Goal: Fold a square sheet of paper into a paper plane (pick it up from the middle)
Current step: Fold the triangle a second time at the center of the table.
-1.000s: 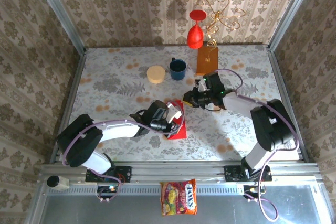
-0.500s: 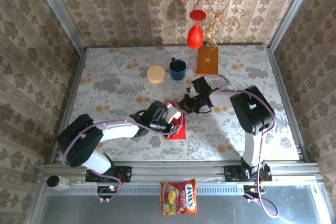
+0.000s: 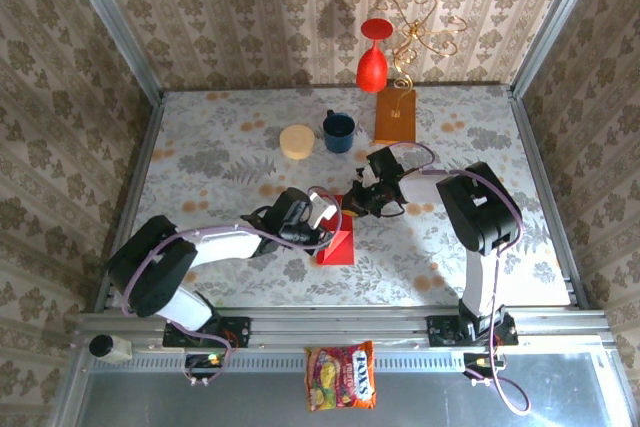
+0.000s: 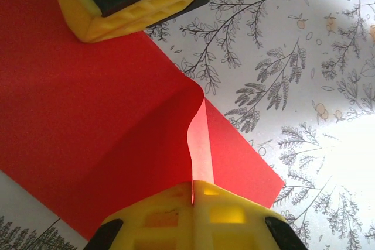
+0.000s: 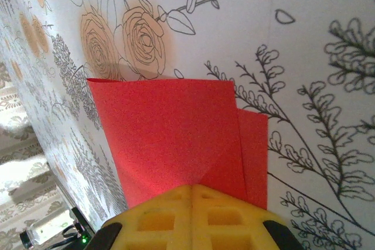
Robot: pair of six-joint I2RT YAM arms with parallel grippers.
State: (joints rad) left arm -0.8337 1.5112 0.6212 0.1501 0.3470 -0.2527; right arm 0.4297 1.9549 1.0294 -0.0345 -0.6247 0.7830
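- On my overhead feed, the left arm [image 3: 215, 240] and the right arm [image 3: 480, 209] are both white tubes joined by bulky black housings.
- I see a thin purple cable [image 3: 121, 295] looping along each arm.
- My left gripper [image 4: 193, 187] has yellow fingers [image 4: 158, 218] moulded with square pockets, with black caps at the outer corners.
- My right gripper [image 5: 192, 191] looks the same: yellow, pocketed, black-cornered.

We see the thin red paper sheet [image 3: 338, 245] near-centre on the floral-print table [image 3: 220, 162], left gripper [image 3: 330, 215] at its left side and right gripper [image 3: 353, 201] at its far end, blue ceramic mug [image 3: 338, 131] behind, round cream disc [image 3: 296, 141] left of it, orange-brown rectangular block [image 3: 394, 115] right.
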